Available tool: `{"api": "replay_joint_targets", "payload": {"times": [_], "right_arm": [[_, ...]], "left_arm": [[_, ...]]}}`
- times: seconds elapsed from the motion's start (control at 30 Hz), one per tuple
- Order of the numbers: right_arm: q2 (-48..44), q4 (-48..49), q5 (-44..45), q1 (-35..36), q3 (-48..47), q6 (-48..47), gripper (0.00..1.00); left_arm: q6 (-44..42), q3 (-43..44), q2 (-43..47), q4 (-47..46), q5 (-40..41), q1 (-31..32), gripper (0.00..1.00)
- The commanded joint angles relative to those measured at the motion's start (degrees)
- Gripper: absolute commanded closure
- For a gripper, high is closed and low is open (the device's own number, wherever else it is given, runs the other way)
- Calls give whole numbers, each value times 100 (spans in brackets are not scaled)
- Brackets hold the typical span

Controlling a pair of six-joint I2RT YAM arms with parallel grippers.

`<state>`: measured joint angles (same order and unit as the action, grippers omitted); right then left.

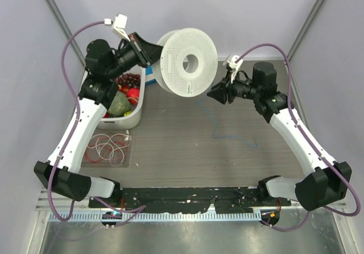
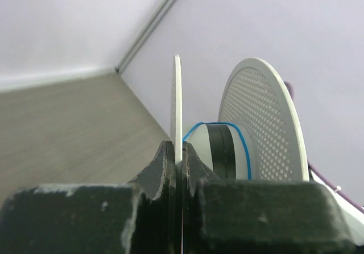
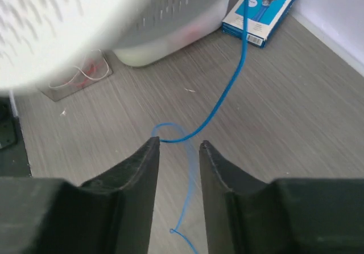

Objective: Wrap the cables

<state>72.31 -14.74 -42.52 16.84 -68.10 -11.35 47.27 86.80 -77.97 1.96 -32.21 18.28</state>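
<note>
**Top view:** Two arms work one spool. The left pincer (image 1: pixel 156 53) is clamped on the rim of the single white spool (image 1: pixel 187 63), which tilts its perforated face towards the camera. The right pincer (image 1: pixel 214 93) faces the spool from the opposite side, just short of it. Its fingers are slightly apart and hold nothing. One blue cable (image 1: pixel 218 130) trails over the table below the right pincer. A tangle of red and white cables (image 1: pixel 108 147), too fine to count, lies well below the left pincer, beside one white bin (image 1: pixel 140 103) of fruit.

**Left wrist:** The left pincer (image 2: pixel 177 151) is pressed fully closed on the nearer of the spool's (image 2: pixel 261 123) two flanges. Just past its tips, one turn of blue cable (image 2: pixel 219 123) rings the black-banded white hub.

**Right wrist:** The right pincer (image 3: pixel 178 144) shows a narrow gap. The blue cable (image 3: pixel 227 91) forms one small loop right at the tips, then runs ahead and to the right. Whether the fingers touch it cannot be told. Ahead on the left are the bin (image 3: pixel 170 29) and the red and white cables (image 3: pixel 85 74). Ahead on the right lies one blue box (image 3: pixel 261 9).
</note>
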Motion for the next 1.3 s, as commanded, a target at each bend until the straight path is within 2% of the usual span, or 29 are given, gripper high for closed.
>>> {"api": "replay_joint_targets", "payload": {"times": [0.0, 0.1, 0.53, 0.8, 1.07, 1.1, 1.27], "right_arm": [[-226, 586, -178, -23, 182, 775, 52], [-314, 604, -38, -14, 261, 723, 41], [-701, 499, 727, -23, 1052, 64, 30], [-772, 1060, 1316, -49, 1791, -332, 29], [-604, 1439, 957, -49, 1782, 54, 28], [-622, 1709, 887, -49, 1834, 72, 26], [-692, 1764, 763, -49, 1826, 169, 25]], "left_arm": [[-191, 749, 134, -916, 197, -53, 100], [-481, 978, 116, -881, 267, -53, 100], [-1176, 2525, -358, -591, 847, -53, 100], [-1149, 2973, -561, -653, 970, -53, 100], [-1088, 4027, -851, -512, 1217, -53, 100], [-1088, 4142, -886, -486, 1234, -53, 100], [-1000, 4573, -983, -451, 1331, -53, 100]]}}
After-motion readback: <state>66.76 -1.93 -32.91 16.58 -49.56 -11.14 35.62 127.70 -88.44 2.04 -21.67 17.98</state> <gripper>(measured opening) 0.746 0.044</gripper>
